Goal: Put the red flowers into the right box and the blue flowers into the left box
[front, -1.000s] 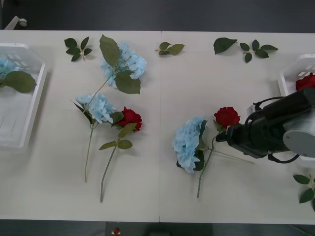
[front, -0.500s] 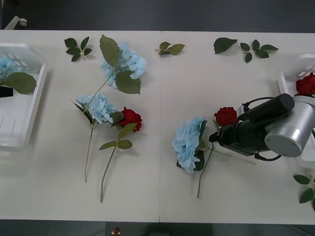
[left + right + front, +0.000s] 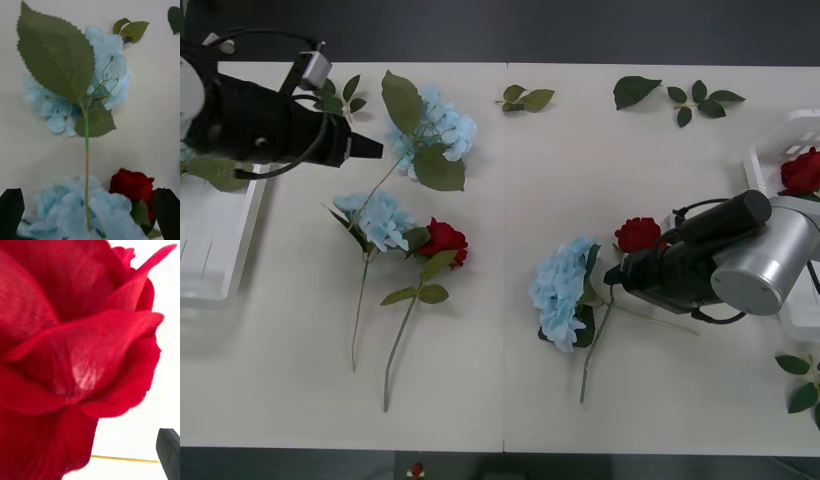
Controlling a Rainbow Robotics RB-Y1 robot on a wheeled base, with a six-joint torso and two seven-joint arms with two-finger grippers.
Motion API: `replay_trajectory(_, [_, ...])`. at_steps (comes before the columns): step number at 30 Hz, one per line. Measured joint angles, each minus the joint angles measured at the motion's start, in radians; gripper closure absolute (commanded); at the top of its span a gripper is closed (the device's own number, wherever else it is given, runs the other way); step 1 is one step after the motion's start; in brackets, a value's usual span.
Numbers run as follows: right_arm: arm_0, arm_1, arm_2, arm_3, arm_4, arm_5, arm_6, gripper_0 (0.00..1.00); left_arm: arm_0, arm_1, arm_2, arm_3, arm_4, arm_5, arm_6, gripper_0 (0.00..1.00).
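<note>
Loose on the table lie three blue flowers and two red flowers. My left gripper hovers open just left of the upper blue flower, its stem running between the black fingers. My right gripper is low at the right-hand rose, just below its bloom, by the stem. One black finger shows at the corner, so it stands open. The left box holds a blue flower's leaf. The right box holds a rose.
Loose green leaf sprigs lie along the far edge and at the near right. The table's front strip is bare.
My left arm has swung in from the left box toward the upper blue flower. My right gripper has crept left, closer in under the right-hand rose.
</note>
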Motion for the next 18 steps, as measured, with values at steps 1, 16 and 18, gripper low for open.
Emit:
replay_trajectory(1, [-0.007,0.000,0.015,0.006,0.000,-0.012,0.000,0.04,0.000,-0.031,0.000,0.000,-0.035,-0.012,0.027,0.00])
replay_trajectory(16, [-0.026,0.001,0.036,0.020,-0.005,-0.015,0.000,0.72,-0.002,-0.215,-0.089,0.084,-0.394,-0.159,0.167,0.00])
replay_trajectory(18, [-0.026,0.001,0.036,0.020,-0.005,-0.015,0.000,0.73,-0.012,-0.230,-0.097,0.131,-0.415,-0.211,0.167,0.00])
